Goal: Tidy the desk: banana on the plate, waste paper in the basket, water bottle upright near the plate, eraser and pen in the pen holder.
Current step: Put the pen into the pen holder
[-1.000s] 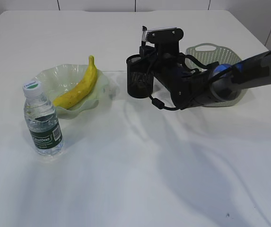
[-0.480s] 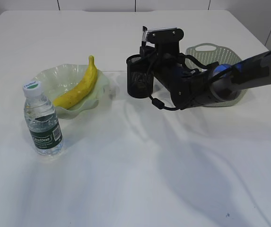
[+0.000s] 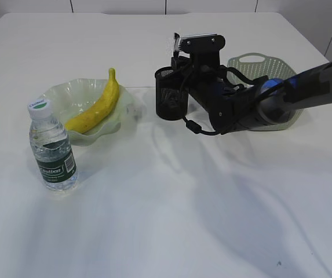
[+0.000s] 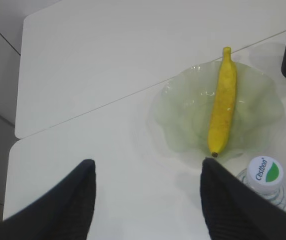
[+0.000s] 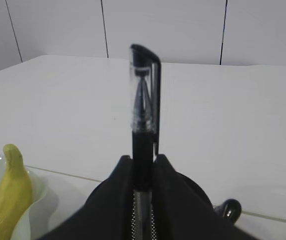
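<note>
The right end effector (image 5: 142, 192) is pinching the black capped pen (image 5: 143, 115) upright over the black mesh pen holder (image 3: 168, 92), so it drops inside. The left end effector (image 4: 147, 197) is hanging spread and empty.

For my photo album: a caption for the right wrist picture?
Right gripper holds a pen upright over the pen holder.

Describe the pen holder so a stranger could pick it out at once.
On the white table, look right of the pale green plate carrying the banana. The pen holder is the black mesh cup beside it, the only dark upright container; the basket to its right is pale and deep.
</note>
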{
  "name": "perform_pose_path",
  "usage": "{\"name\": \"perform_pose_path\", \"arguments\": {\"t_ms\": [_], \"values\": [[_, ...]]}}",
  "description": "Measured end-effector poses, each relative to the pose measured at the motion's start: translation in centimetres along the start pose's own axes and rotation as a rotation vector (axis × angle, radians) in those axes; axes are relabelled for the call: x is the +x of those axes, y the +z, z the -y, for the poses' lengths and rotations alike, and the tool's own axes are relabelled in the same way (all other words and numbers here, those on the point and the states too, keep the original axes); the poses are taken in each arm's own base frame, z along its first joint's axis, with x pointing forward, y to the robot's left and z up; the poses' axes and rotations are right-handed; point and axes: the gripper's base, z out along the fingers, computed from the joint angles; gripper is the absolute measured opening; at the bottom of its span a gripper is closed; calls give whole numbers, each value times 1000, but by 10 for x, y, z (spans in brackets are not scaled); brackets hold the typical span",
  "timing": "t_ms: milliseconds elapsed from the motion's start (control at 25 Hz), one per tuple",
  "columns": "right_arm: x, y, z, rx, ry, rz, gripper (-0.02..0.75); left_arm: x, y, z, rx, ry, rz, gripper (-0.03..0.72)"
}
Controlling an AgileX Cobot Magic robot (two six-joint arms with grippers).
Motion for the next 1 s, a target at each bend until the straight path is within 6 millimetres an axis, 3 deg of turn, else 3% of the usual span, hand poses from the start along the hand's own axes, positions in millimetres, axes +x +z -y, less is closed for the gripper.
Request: {"name": "perform_pose_path", "arguments": {"t_ms": [640,1000], "values": [[2,0,0,-4,-1,-30,140,0,0,0,0,0,-2,465],[-38,-8,2,16,-46,-32,145,0,0,0,0,0,2,465]]}}
